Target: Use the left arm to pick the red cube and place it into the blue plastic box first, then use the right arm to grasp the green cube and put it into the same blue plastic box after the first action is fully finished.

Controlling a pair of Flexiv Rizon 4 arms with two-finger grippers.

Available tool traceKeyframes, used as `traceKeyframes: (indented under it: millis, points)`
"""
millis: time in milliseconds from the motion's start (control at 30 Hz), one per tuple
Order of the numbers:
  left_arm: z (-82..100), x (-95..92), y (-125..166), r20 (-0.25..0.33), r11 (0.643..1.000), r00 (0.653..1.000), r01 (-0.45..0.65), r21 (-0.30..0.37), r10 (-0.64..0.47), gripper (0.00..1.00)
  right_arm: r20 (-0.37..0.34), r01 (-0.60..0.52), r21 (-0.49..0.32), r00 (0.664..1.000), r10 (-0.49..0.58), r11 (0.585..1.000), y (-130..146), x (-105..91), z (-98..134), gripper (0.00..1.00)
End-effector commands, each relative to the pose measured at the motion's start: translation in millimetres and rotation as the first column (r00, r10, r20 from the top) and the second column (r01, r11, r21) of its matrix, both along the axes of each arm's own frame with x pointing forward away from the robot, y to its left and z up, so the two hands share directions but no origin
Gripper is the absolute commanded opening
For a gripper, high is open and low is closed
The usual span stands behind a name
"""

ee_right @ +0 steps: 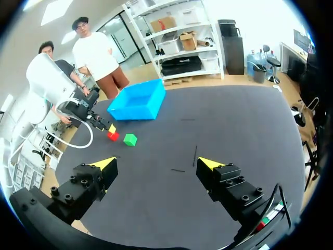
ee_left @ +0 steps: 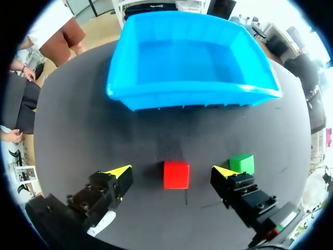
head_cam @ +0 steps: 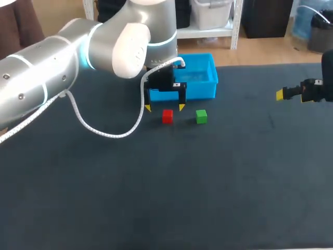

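Observation:
The red cube rests on the dark table, just in front of the blue plastic box. My left gripper hangs open right above it; in the left wrist view the red cube lies between the spread fingers of the left gripper, untouched. The green cube sits to the red cube's right, just outside one fingertip. The blue box is empty. My right gripper stands open at the table's right side, far from both cubes.
A white cable hangs in a loop from the left arm, clear of the table. The dark table top stretches wide in front of the cubes and out toward the right gripper.

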State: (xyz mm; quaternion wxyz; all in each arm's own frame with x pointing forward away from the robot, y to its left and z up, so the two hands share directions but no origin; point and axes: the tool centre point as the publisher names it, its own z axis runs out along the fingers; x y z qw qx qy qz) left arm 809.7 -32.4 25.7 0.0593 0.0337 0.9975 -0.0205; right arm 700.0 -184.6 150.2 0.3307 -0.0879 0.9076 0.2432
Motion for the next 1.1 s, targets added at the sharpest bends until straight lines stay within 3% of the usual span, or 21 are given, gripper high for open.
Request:
traceKeyframes:
  millis: [33, 367, 700, 767, 800, 867, 933, 1100]
  points:
    - [-8.9, 1.8, -2.6, -0.001, 1.000, 1.000, 0.006, 0.001, -0.006, 1.00, 0.000, -0.001, 0.000, 1.000, 0.001, 1.000, -0.4, 0.0, -0.1, 1.00]
    - [-27.8, 0.4, -3.9, -0.015, 1.000, 1.000, 0.002, 0.007, -0.002, 1.00, 0.000, -0.001, 0.000, 1.000, 0.001, 1.000, -0.4, 0.0, -0.1, 1.00]
    - [-30.3, 3.5, -5.1, -0.015, 1.000, 1.000, -0.011, 0.015, 0.011, 1.00, 0.000, -0.001, 0.000, 1.000, 0.001, 1.000, -0.4, 0.0, -0.1, 1.00]
    - [-30.1, 3.7, -5.3, -0.014, 1.000, 1.000, -0.010, 0.015, 0.011, 0.81, 0.000, -0.001, 0.000, 1.000, 0.001, 1.000, -0.4, 0.0, -0.1, 1.00]
    - [-29.3, 3.4, -5.6, -0.012, 1.000, 1.000, -0.010, 0.016, 0.010, 0.55, 0.000, -0.001, 0.000, 1.000, 0.001, 1.000, -0.4, 0.0, -0.1, 1.00]
    - [-29.2, 3.3, -5.7, -0.009, 1.000, 1.000, -0.011, 0.014, 0.011, 0.33, 0.000, -0.001, 0.000, 1.000, 0.001, 1.000, -0.4, 0.0, -0.1, 1.00]
    - [-28.9, 3.1, -6.0, -0.004, 1.000, 1.000, -0.010, 0.014, 0.010, 0.23, 0.000, -0.001, 0.000, 1.000, 0.001, 1.000, -0.4, 0.0, -0.1, 1.00]
    - [-30.6, 1.2, -6.5, -0.003, 1.000, 1.000, -0.002, 0.011, 0.002, 0.10, 0.000, -0.001, 0.000, 1.000, 0.001, 1.000, -0.4, 0.0, -0.1, 1.00]
